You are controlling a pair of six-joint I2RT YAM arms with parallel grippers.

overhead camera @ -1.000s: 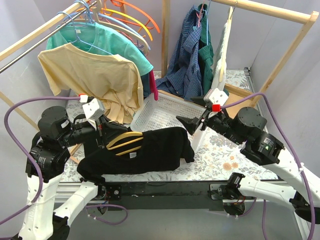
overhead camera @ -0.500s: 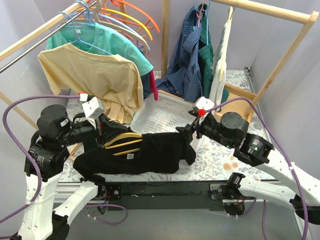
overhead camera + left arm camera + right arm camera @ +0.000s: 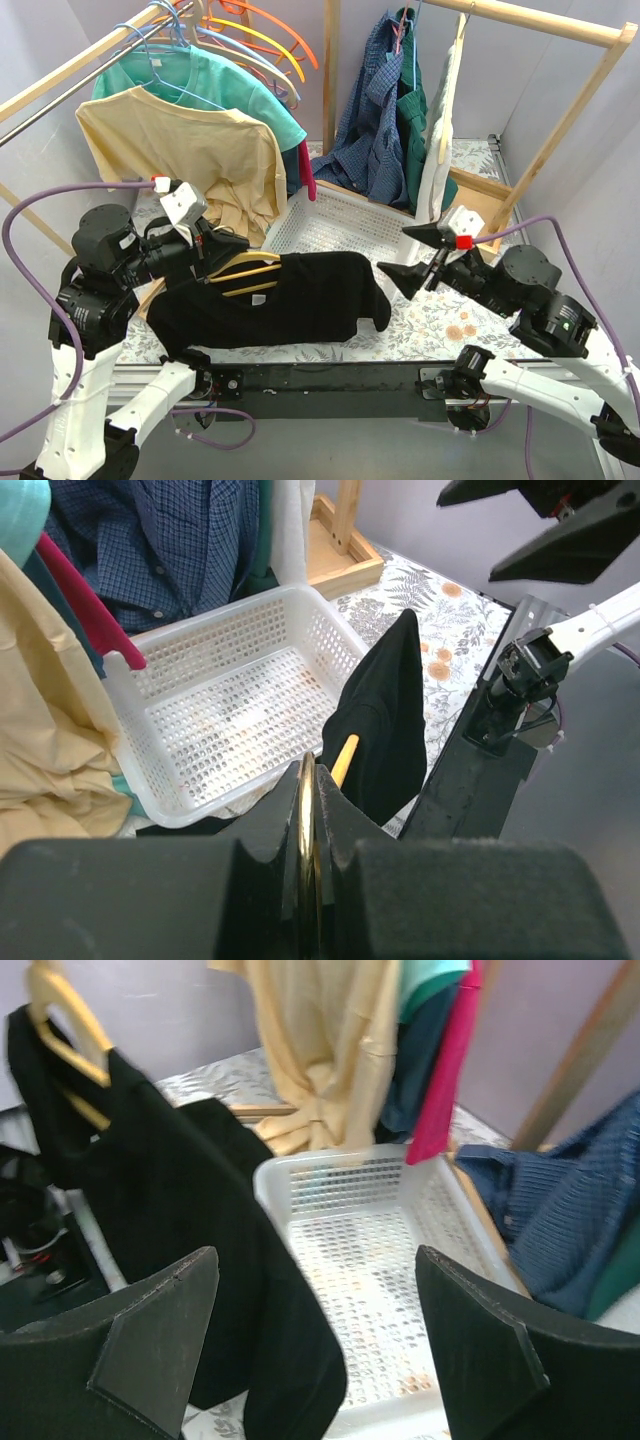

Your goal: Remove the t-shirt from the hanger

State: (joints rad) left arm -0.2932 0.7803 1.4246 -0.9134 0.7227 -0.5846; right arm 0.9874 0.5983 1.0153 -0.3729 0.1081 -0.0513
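A black t-shirt (image 3: 290,300) hangs on a yellow hanger (image 3: 245,275) held high over the table, in front of the basket. My left gripper (image 3: 205,250) is shut on the hanger's gold metal hook (image 3: 306,810). In the left wrist view the hanger's yellow arm (image 3: 345,758) runs into the shirt (image 3: 385,730). My right gripper (image 3: 393,250) stands open just right of the shirt's sleeve, with nothing between its fingers. In the right wrist view the shirt (image 3: 170,1220) hangs at the left by the left finger. The hanger (image 3: 65,1015) shows at the top left.
A white perforated basket (image 3: 352,197) sits behind the shirt. A beige t-shirt (image 3: 190,150) and a teal one (image 3: 230,85) hang on the left rack with several spare hangers (image 3: 260,40). A blue checked shirt (image 3: 375,110) hangs from the wooden frame (image 3: 560,110) at the right.
My right gripper went in toward the shirt's sleeve, then drew back to the right and sank a little, still open. The left arm has tipped the hanger and shirt slightly higher.
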